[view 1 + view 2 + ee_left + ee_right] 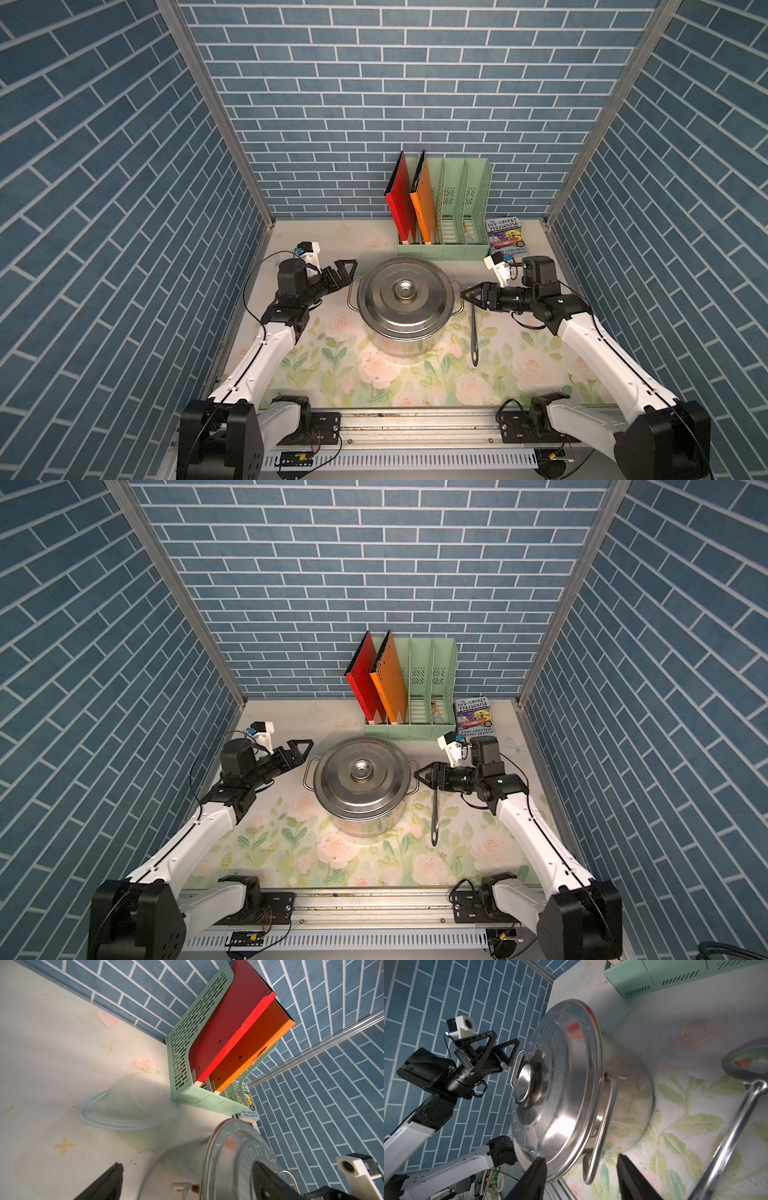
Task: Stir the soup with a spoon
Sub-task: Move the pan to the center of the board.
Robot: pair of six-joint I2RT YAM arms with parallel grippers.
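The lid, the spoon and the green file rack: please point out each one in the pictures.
lid [404, 289], in a top view, on the knob at its middle.
spoon [473, 336], in a top view, midway along its thin handle.
green file rack [444, 250], in a top view, on its low front wall.

Lid [386, 309] covers pot [405, 351]; rack [453, 251] close behind; table [332, 386] front free; spoon [473, 332] rt.

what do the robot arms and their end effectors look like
The left arm and right arm have white shells and black joints. The left end effector and right end effector are black with hollow triangular fingers. A white camera block sits on each wrist; thin black cables trail alongside.
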